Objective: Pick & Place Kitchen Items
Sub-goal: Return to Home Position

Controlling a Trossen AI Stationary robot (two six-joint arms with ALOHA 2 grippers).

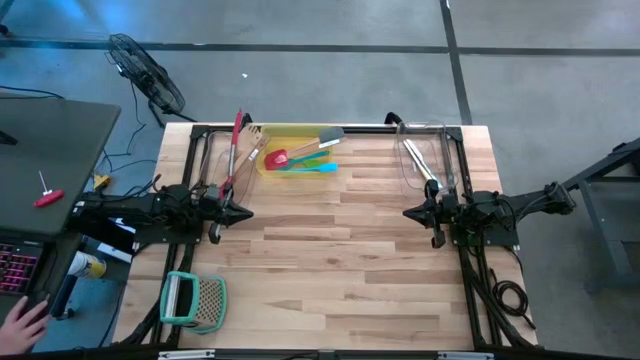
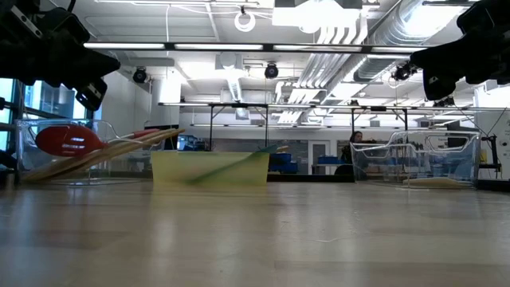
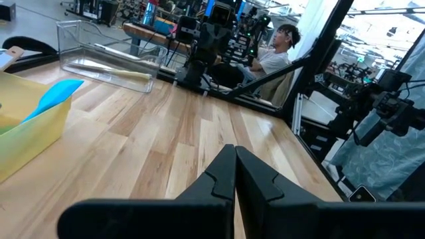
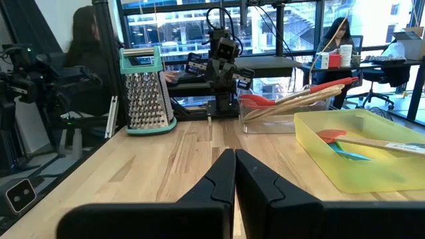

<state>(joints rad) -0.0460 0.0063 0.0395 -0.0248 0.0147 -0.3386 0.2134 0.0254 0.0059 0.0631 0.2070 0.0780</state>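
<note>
Lab room behind. The wooden table [image 1: 330,270] lies open in front of the yellow bin [image 2: 179,169], spatulas [image 1: 300,158] piled inside it. Left gripper [image 1: 243,212] and right gripper [image 1: 410,212], both pinched together, sit wide either side of it.

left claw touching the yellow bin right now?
Apart. The high view shows a stretch of bare table between the left claw and the yellow bin.
</note>
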